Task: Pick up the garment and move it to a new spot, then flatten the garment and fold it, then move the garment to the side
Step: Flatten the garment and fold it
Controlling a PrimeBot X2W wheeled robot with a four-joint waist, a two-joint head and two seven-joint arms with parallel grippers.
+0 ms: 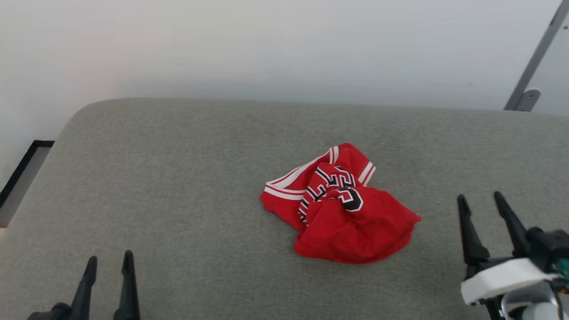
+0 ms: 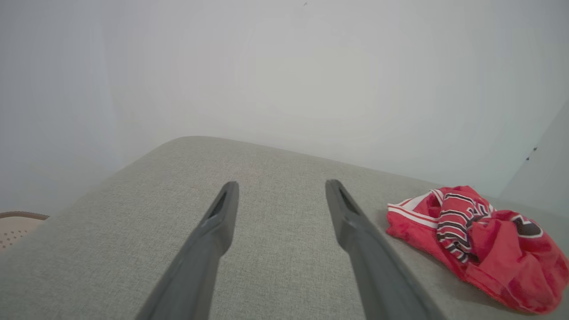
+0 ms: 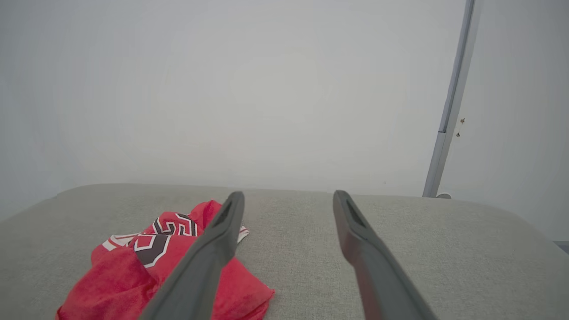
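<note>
The garment [image 1: 338,206] is a red jersey with white-striped trim and black white-outlined lettering. It lies crumpled in a heap near the middle of the grey cushioned surface [image 1: 178,178]. My left gripper [image 1: 109,263] stands open at the lower left, well apart from the heap, with nothing between its fingers. My right gripper [image 1: 481,201] stands open at the lower right, a little to the right of the heap. In the left wrist view the garment [image 2: 480,242] lies right of the open gripper [image 2: 281,189]. In the right wrist view the garment [image 3: 151,262] lies to the left, partly behind the open gripper's [image 3: 289,199] left finger.
A pale wall rises behind the cushion. A grey metal post [image 1: 535,58] leans at the far right, seen also as the post [image 3: 451,102] in the right wrist view. Past the cushion's left edge is floor with a dark-framed panel [image 1: 22,171]. Bare cushion surrounds the garment.
</note>
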